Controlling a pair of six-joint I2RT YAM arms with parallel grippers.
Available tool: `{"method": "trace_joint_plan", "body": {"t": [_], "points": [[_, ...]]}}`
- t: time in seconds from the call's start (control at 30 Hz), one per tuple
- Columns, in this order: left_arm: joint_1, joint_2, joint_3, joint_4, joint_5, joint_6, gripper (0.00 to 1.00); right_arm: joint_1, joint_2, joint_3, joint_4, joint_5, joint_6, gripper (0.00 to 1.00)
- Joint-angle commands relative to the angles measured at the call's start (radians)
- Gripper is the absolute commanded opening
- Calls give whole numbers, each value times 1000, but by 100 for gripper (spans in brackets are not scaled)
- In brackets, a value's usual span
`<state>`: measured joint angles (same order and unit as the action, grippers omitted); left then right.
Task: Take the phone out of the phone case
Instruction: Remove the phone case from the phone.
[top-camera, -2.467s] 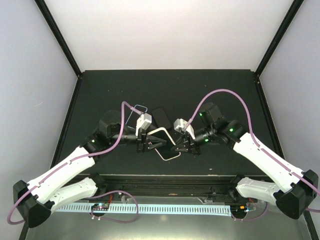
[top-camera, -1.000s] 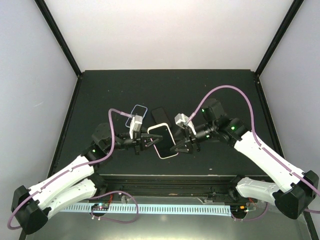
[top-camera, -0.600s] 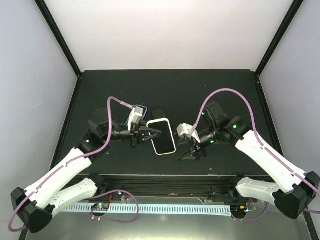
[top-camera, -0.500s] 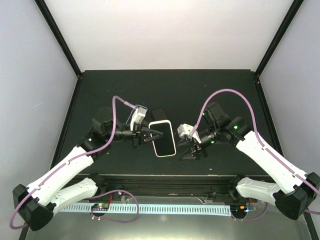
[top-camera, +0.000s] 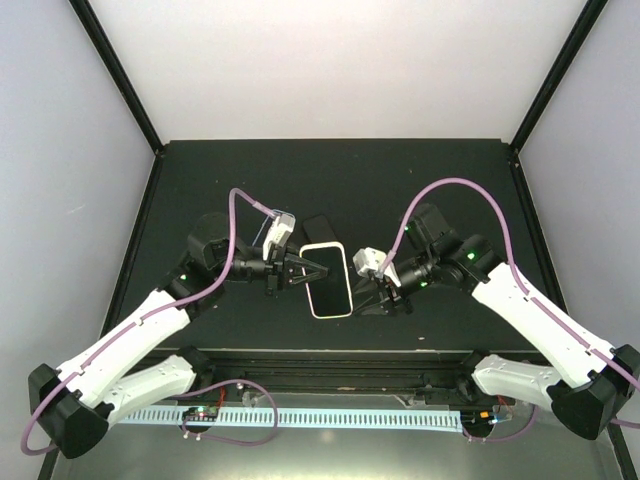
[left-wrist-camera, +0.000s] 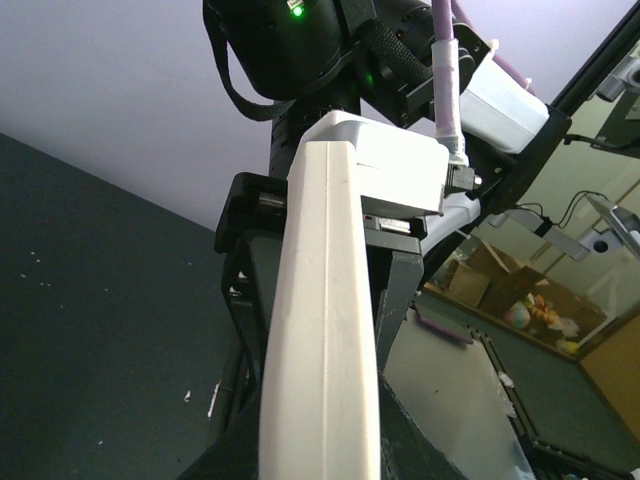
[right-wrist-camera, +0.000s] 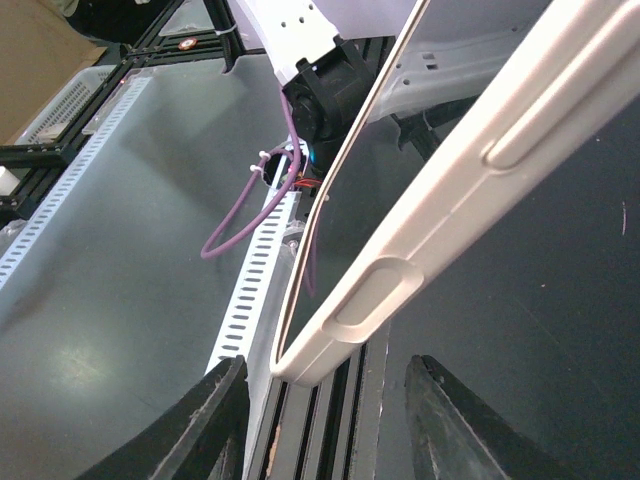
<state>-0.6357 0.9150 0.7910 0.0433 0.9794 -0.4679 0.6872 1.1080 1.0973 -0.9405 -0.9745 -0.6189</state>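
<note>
Pinching the phone case (right-wrist-camera: 480, 190) by its left edge, the left gripper (top-camera: 308, 270) steadies the cased phone (top-camera: 328, 282) mid-table (top-camera: 420, 190). The right gripper (top-camera: 368, 298), jaws apart beside the right rim, probably must catch and peel it.

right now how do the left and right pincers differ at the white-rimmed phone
The left pincer is shut on the left edge of the white-rimmed phone; the right pincer is open beside its right edge. The left pincer sits toward the phone's far half, the right pincer toward its near half. Both flank that phone.
</note>
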Motion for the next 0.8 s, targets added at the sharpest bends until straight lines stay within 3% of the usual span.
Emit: {"method": "trace_joint_plan", "body": {"t": [0.0, 0.4, 0.53, 0.77], "points": [[6, 11, 25, 111, 35, -52, 2, 14, -4, -12, 42, -8, 12, 42], [8, 50, -4, 219, 70, -182, 2, 38, -25, -8, 35, 77, -73, 29], [8, 71, -26, 322, 95, -305, 2, 48, -33, 17, 3, 107, -137, 27], [8, 80, -23, 344, 110, -376, 2, 53, -34, 49, -60, 144, -257, 28]]}}
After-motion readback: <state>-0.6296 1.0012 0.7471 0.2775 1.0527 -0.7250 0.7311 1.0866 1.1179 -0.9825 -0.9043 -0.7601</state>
